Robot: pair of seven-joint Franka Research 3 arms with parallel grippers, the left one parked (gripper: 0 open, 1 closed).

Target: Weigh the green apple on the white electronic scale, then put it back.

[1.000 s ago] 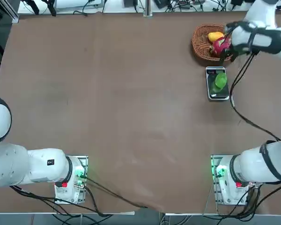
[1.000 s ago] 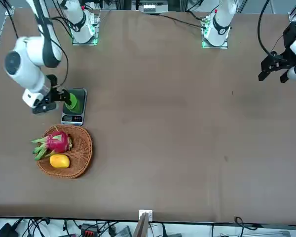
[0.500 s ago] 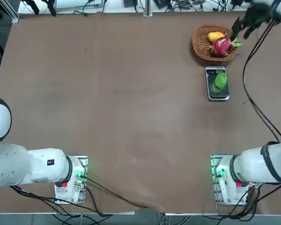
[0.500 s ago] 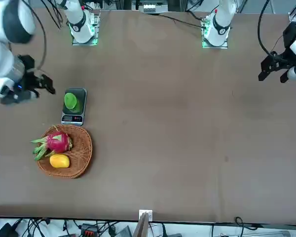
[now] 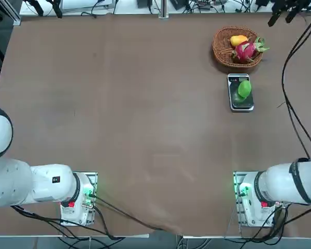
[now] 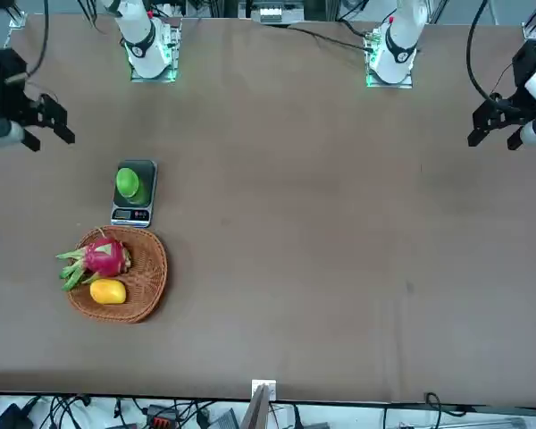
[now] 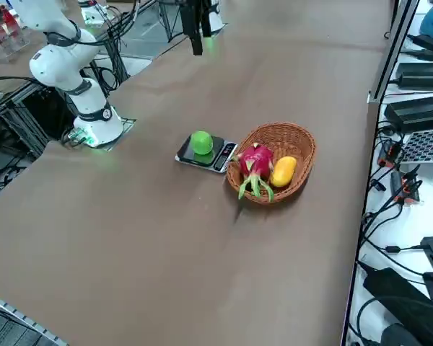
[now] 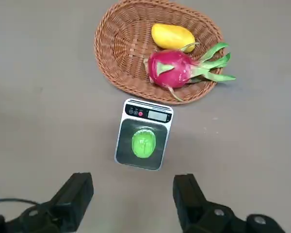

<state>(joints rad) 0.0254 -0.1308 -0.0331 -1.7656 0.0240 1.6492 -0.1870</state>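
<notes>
The green apple (image 5: 244, 89) (image 6: 128, 181) (image 7: 200, 142) (image 8: 143, 143) rests on the dark platform of the white electronic scale (image 5: 240, 107) (image 6: 131, 214) (image 7: 224, 156) (image 8: 148, 113), at the table's far right. My right gripper (image 5: 281, 17) (image 6: 49, 138) (image 8: 132, 192) hangs high above the table, off to the side of the scale and well clear of the apple. Its fingers (image 8: 77, 192) stand wide open with nothing between them.
A round wicker basket (image 5: 220, 53) (image 6: 157, 270) (image 7: 304, 143) (image 8: 106, 58) sits just beyond the scale's display end. It holds a pink dragon fruit (image 5: 245, 50) (image 8: 172, 68) and a yellow-orange fruit (image 5: 238, 39) (image 8: 172, 36). Cables and equipment line the table's far and right edges.
The right gripper has pulled straight up from beside the apple. The apple stays on the scale.
</notes>
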